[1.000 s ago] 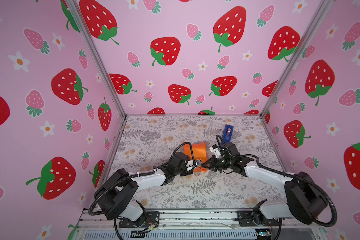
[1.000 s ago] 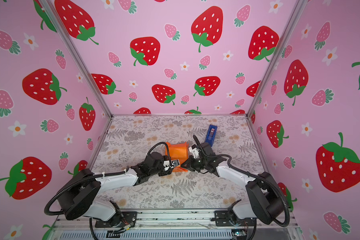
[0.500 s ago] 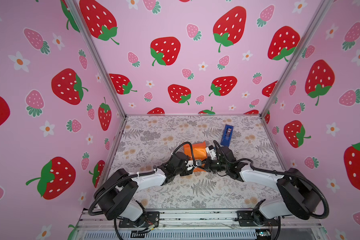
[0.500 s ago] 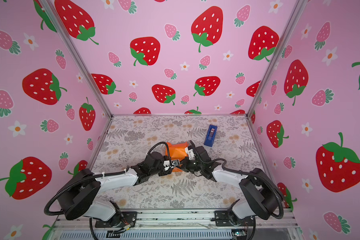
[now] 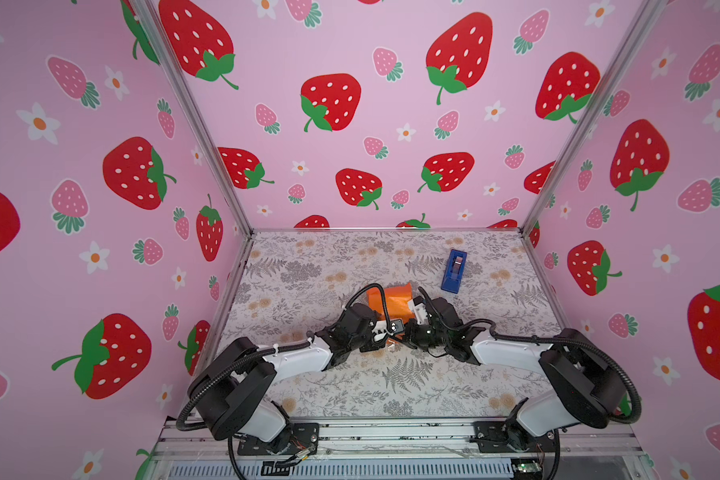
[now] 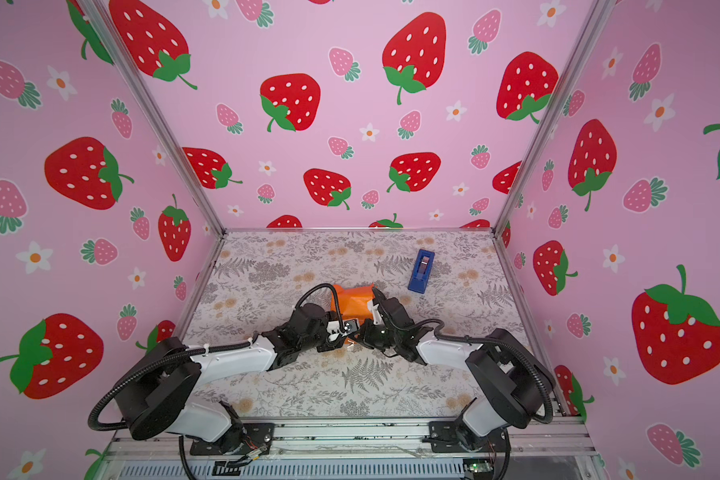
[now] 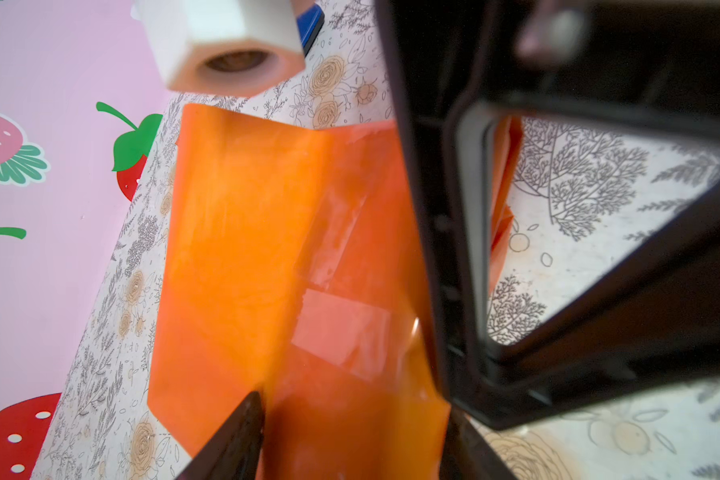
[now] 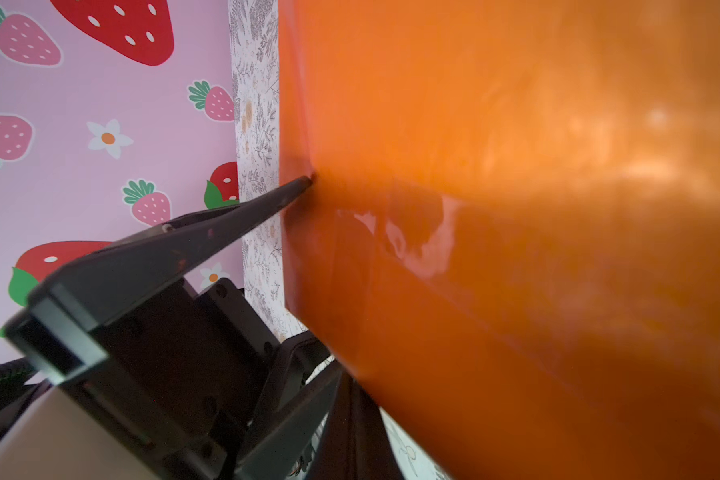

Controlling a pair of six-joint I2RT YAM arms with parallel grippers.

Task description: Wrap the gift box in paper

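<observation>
Paper (image 7: 242,249), gripped by left gripper (image 7: 350,436), right gripper (image 8: 308,181) touching

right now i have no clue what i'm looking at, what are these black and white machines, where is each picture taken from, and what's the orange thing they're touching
They are two robot arms, the left arm and the right arm, mounted at the near edge of a flower-patterned table. The two wide pictures come from one double camera overhead, so they look almost alike. The two close-ups come from a camera on each arm's wrist.

On the table lie a blue tape dispenser, off by itself, and a bundle of orange paper between the arms. The left fingers stand on either side of the bundle and seem to grip it. The right fingers are shut together, their tip pressed against the paper. No gift box shows; the paper hides whatever is inside.
</observation>
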